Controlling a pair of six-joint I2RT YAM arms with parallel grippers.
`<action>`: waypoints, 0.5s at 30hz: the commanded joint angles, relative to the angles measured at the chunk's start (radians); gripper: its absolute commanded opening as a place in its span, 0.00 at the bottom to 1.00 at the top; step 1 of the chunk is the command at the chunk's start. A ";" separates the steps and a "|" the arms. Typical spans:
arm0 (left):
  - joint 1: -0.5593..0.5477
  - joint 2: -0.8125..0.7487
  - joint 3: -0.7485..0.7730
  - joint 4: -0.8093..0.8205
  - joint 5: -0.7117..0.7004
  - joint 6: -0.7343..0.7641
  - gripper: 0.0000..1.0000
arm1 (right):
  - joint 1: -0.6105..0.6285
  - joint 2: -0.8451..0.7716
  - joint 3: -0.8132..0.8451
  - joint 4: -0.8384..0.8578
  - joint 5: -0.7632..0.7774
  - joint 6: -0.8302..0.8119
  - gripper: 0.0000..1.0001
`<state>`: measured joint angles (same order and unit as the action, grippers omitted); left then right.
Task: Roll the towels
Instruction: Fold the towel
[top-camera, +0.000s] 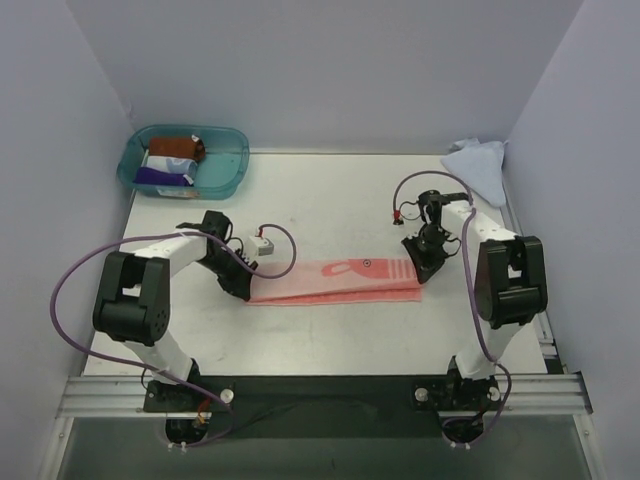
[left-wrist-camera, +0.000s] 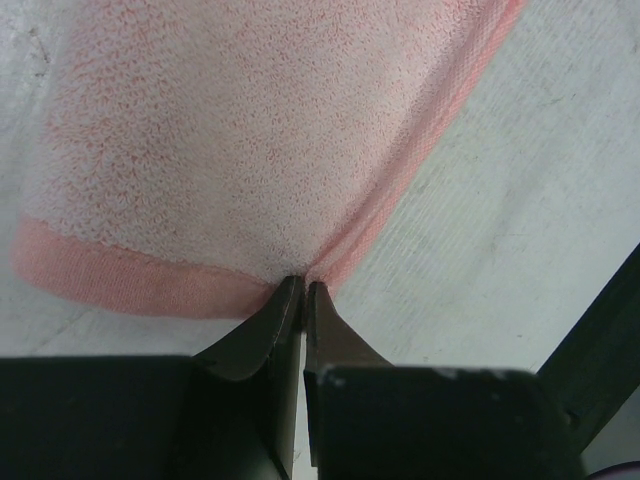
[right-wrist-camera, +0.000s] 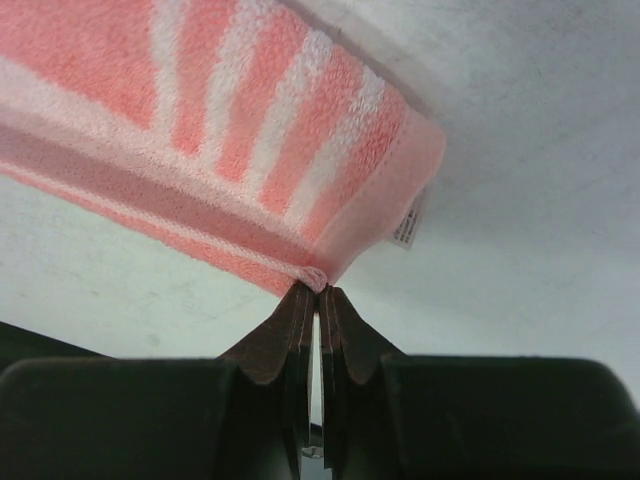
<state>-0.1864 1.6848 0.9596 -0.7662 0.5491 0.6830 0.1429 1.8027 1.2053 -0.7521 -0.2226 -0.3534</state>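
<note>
Okay, I've got the pale pink terry towel (top-camera: 335, 280) lying as a long, narrow band across the middle of the white table (top-camera: 330, 200), and both arms are down at its ends. On my left wrist view, the left gripper (left-wrist-camera: 303, 285) has its fingers pressed almost together, nipping the very corner of the hem at the towel's left end. Over on the right, the right gripper (right-wrist-camera: 320, 290) does the same at the other end, jaws squeezed onto the edge beside the little white label, with the striped face of the cloth stretching away from it.

Why hold it like this? My read is that a pinch at each end lets me pull the band taut and straight, so the edges line up before any rolling starts. The towel lies flat, nothing rolled yet.

The light blue towel (top-camera: 478, 160) sits crumpled in the far right corner, well apart, waiting its turn. The teal see-through plastic tub (top-camera: 235, 170) with some bundles inside stays out of the way at far left.
</note>
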 joint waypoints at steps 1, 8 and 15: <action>0.015 -0.048 0.018 -0.011 -0.028 0.009 0.00 | 0.000 -0.097 0.014 -0.104 -0.003 -0.035 0.00; 0.013 -0.040 0.011 -0.034 -0.009 0.019 0.08 | 0.017 -0.039 -0.070 -0.069 -0.015 -0.042 0.18; 0.047 -0.109 0.050 -0.142 0.063 0.105 0.38 | -0.026 -0.150 -0.001 -0.170 -0.087 -0.084 0.47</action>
<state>-0.1650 1.6478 0.9607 -0.8265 0.5484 0.7235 0.1429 1.7359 1.1389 -0.8062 -0.2623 -0.4068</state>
